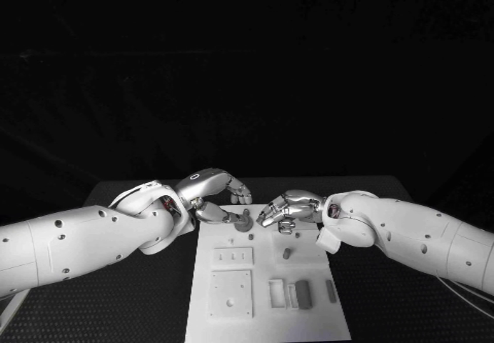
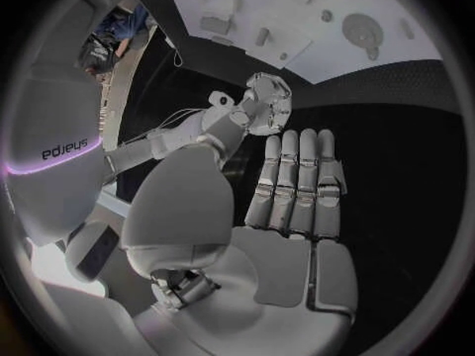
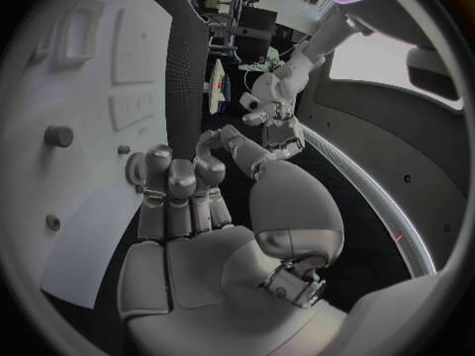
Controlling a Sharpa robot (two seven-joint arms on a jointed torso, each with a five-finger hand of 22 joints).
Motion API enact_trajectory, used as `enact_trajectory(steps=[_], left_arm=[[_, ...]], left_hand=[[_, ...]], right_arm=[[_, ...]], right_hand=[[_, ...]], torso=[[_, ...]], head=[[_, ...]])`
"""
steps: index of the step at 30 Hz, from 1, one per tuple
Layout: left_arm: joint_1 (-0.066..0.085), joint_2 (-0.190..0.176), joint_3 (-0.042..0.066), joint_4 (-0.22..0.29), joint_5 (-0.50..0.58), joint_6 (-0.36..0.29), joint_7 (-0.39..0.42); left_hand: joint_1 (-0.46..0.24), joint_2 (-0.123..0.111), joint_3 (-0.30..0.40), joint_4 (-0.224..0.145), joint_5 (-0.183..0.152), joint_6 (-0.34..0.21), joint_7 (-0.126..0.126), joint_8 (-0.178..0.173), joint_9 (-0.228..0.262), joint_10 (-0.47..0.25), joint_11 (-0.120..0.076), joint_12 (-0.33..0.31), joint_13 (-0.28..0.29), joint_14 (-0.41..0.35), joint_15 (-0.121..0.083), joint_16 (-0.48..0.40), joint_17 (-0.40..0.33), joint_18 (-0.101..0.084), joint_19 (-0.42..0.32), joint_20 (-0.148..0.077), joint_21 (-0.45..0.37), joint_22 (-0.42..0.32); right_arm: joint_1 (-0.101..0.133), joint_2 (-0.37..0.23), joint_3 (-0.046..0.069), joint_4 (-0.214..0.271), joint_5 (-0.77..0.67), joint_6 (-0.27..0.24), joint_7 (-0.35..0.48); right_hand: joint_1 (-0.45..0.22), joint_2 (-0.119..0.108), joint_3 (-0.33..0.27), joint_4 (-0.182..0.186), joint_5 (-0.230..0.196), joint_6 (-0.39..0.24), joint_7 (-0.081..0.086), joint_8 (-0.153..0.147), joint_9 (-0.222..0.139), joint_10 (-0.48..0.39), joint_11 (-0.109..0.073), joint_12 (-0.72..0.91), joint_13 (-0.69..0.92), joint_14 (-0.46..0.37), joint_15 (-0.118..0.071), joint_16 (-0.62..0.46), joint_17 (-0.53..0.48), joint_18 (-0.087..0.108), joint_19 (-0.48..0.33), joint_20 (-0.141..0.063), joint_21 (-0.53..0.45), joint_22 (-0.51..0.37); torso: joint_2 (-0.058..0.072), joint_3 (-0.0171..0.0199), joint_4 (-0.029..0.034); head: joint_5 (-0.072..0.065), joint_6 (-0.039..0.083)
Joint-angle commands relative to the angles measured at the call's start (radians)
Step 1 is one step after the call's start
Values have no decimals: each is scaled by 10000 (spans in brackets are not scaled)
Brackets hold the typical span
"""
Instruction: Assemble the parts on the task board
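The white task board (image 1: 270,314) lies in the middle of the black table. A round grey part (image 1: 244,224) with a short stem sits near the board's far edge, between my two hands. My left hand (image 1: 213,186) hovers over the far left corner, its fingers (image 2: 297,186) straight and the palm bare. My right hand (image 1: 289,209) hangs over the far right part of the board with its fingers (image 3: 183,186) bent at the tips beside the round grey part (image 3: 134,168). Its thumb tip is at the index fingertip and nothing shows in its grasp.
A grey peg (image 1: 288,252) stands mid-board. Nearer me lie two white plates (image 1: 232,291), a grey block (image 1: 303,294) and a slim grey piece (image 1: 330,290). Black table surface (image 1: 381,300) flanks the board on both sides.
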Motion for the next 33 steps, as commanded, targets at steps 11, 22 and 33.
enact_trajectory(steps=[11, 22, 33], left_arm=[[-54, 193, 12, 395, -596, 241, 150], [-63, 248, 14, 513, -690, 727, -49], [-63, 287, 14, 603, -646, 1012, -98]], left_hand=[[113, -66, 214, 3, 634, -26, 64, -117, -256, 223, -42, 25, -17, 122, -46, 52, 10, -119, 200, -110, -30, -21], [-153, 271, 49, 16, 919, 201, 109, -18, -607, 626, -447, 1196, 750, 514, -469, 1205, 543, -109, 860, -512, 442, 585], [-692, 784, 50, 123, 936, 382, 32, 114, -803, 467, -560, 1891, 1212, 536, -631, 1716, 590, -167, 995, -696, 608, 1015]], right_arm=[[7, -41, 154, -29, 1903, 2807, -202], [7, -36, 200, -68, 1998, 3013, -230], [7, 22, 229, -82, 2087, 3041, -318]], right_hand=[[-131, 24, 6, -37, 61, 251, 198, -52, 16, -83, 30, -22, 30, -119, -1, -47, 8, 77, -105, -6, -76, 21], [-130, 37, 12, -48, 61, 221, 213, -73, 20, -113, 45, -15, 42, -146, 12, -45, 14, 77, -124, 3, -82, 24], [-110, 39, 19, -64, 61, 217, 217, -77, 27, -127, 50, -6, 51, -157, 19, -38, 20, 77, -134, 6, -82, 28]], torso=[[-11, -11, 22], [-2, 0, 7], [-8, -9, 7]], head=[[-72, 12], [-84, 6], [-97, -26]])
